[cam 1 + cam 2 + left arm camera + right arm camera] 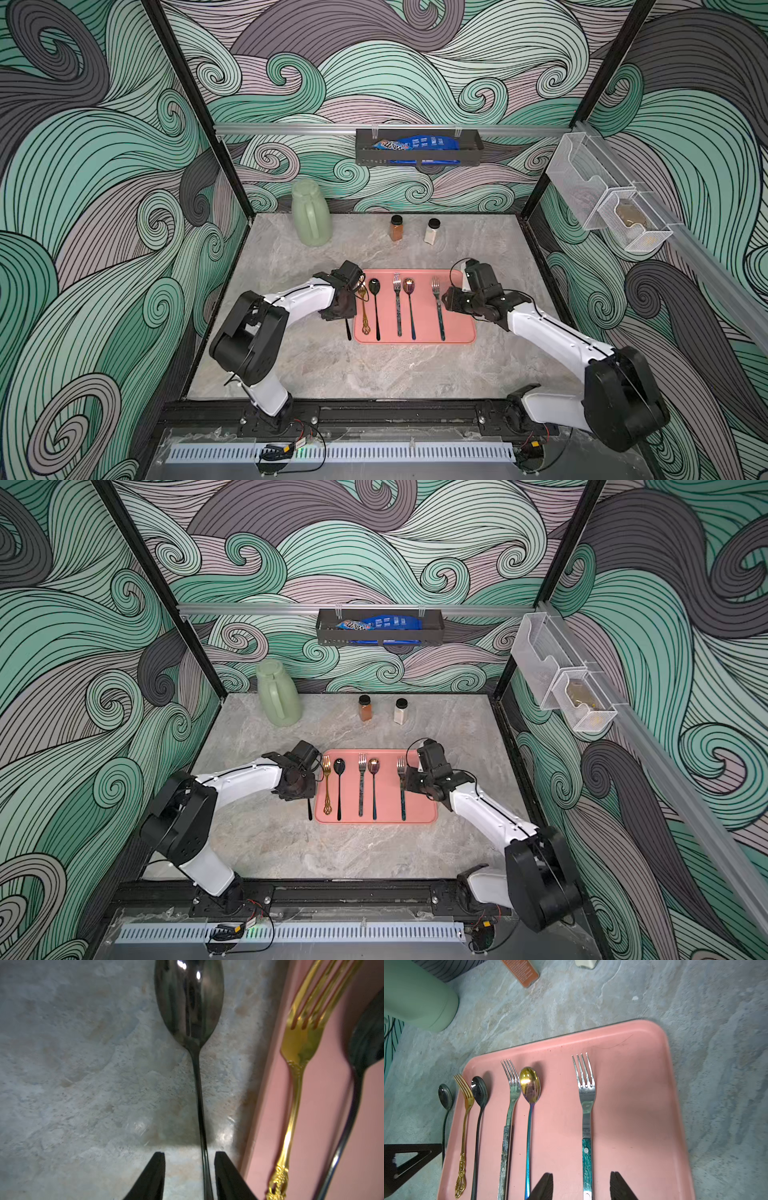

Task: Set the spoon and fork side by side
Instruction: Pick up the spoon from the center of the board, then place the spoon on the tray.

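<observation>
In both top views the dark spoon (pixel 348 330) lies on the table (pixel 291 365), just beside the left edge of the tray (pixel 459 332) and parallel to it. Only its handle end shows from under the left gripper (pixel 343 309). The teal-handled fork (pixel 438 309) lies alone near the tray's right edge, with the right gripper (pixel 455 301) over its handle. Each forearm reaches inward toward the tray, and each wrist is turned down to the surface.

In the left wrist view the left gripper (pixel 189 1154) has its jaws apart, one on each side of the spoon's (pixel 197 1084) thin handle, and is not yet pressing it. The spoon looks like stiff polished metal, so it is probably light and slippery. It lies flat, so I think the narrow handle is the best place to pinch. The gold fork (pixel 299 1047) on the tray is near and could be pushed.

In the right wrist view the right gripper (pixel 581 1174) is also released. It straddles the fork's (pixel 586 1105) handle with a gap on both sides.
</observation>
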`<state>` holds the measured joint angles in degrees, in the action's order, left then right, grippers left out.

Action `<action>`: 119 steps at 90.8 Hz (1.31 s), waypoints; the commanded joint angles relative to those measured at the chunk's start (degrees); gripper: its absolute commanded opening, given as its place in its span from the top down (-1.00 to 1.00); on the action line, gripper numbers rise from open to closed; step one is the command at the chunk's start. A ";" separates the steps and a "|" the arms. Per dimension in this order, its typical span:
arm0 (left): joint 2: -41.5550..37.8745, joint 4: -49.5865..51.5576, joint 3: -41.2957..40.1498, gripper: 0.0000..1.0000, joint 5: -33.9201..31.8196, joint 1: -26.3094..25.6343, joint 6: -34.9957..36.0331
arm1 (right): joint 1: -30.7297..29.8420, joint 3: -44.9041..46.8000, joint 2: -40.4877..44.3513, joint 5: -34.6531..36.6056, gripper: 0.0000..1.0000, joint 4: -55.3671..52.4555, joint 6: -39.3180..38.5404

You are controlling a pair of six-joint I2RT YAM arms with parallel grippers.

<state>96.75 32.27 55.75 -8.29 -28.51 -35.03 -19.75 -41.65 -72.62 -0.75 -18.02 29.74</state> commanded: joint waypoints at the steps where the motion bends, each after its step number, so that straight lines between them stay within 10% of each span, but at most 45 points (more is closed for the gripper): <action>1: 1.49 -2.00 1.91 0.17 0.88 0.56 0.75 | 2.28 -0.23 2.06 -1.06 0.00 -2.93 -2.14; 43: 3.27 2.40 4.52 1.00 -2.96 2.85 1.09 | 8.69 1.20 5.18 -4.58 0.00 -3.62 -4.16; 80: -5.33 16.04 23.27 1.00 -2.70 -4.33 -6.20 | 19.97 -1.36 4.76 -9.30 0.03 0.54 -2.64; 119: 19.74 20.24 54.32 1.00 -2.98 -22.00 -16.60 | 26.35 -7.38 1.79 -10.15 0.04 1.02 -2.49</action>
<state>111.44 49.56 102.59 -11.00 -47.13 -48.10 5.65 -49.41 -70.89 -10.09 -17.65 27.20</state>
